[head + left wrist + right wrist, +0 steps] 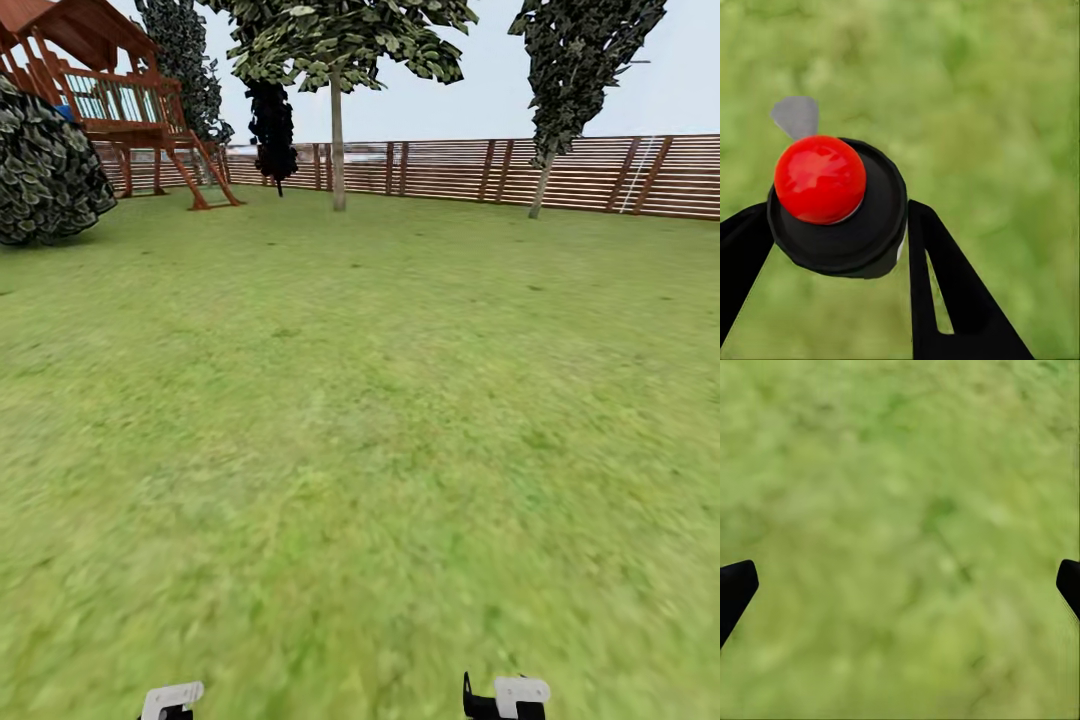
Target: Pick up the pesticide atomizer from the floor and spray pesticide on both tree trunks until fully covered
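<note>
Nearest to us, at the bottom edge of the head view, we see only cropped white and black bits of the left arm (172,699) and the right arm (510,697); the rest is cut off. In the left wrist view the left gripper (832,247) has its two black fingers (945,285) closed against a round black body topped by a red cap, the pesticide atomizer (832,202); its lower part is hidden, and a small grey tab pokes out beyond it. In the right wrist view the right gripper (900,585) stands wide open, just the fingertips (735,589) showing at the edges, over blurred grass and holding nothing. Beyond us stretches the lawn (360,420). Far left sits a round bush (45,165), cropped, with a wooden play tower (110,100) behind it. Far off near the slatted fence (600,175) stand a pale trunk (338,150), a leaning trunk (541,185) to the right and a black cone tree (272,125); bark detail is too small to make out
</note>
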Controlling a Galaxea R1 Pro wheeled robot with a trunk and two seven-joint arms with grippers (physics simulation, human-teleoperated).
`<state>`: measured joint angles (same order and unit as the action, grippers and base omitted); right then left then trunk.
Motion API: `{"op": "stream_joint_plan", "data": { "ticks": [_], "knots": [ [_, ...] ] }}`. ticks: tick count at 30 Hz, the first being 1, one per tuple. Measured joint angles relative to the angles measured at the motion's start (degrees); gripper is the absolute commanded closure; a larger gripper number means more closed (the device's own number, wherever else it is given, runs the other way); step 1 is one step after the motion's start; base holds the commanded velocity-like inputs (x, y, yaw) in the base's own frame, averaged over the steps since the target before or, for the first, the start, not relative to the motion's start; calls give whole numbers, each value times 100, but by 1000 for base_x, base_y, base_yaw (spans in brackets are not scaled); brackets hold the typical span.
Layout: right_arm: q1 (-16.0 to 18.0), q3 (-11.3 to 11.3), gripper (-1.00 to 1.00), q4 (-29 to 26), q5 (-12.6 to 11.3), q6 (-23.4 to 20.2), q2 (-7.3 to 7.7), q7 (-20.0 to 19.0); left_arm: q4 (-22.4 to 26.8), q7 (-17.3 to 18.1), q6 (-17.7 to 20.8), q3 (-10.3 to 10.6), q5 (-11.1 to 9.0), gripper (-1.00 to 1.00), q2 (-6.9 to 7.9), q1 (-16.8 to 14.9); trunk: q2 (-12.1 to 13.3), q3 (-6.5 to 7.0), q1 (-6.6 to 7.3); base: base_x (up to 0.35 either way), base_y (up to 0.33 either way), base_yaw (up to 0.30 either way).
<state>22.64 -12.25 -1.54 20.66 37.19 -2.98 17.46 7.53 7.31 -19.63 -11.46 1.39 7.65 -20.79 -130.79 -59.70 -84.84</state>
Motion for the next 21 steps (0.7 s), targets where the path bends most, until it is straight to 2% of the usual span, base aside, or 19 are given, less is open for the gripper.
{"op": "stream_joint_plan", "data": {
  "ticks": [21],
  "knots": [
    [0,1,-100,0,0,0,0,0,0,-4,3,-23,9,100,8,8,0,0,0,338,0,0]
  ]
}}
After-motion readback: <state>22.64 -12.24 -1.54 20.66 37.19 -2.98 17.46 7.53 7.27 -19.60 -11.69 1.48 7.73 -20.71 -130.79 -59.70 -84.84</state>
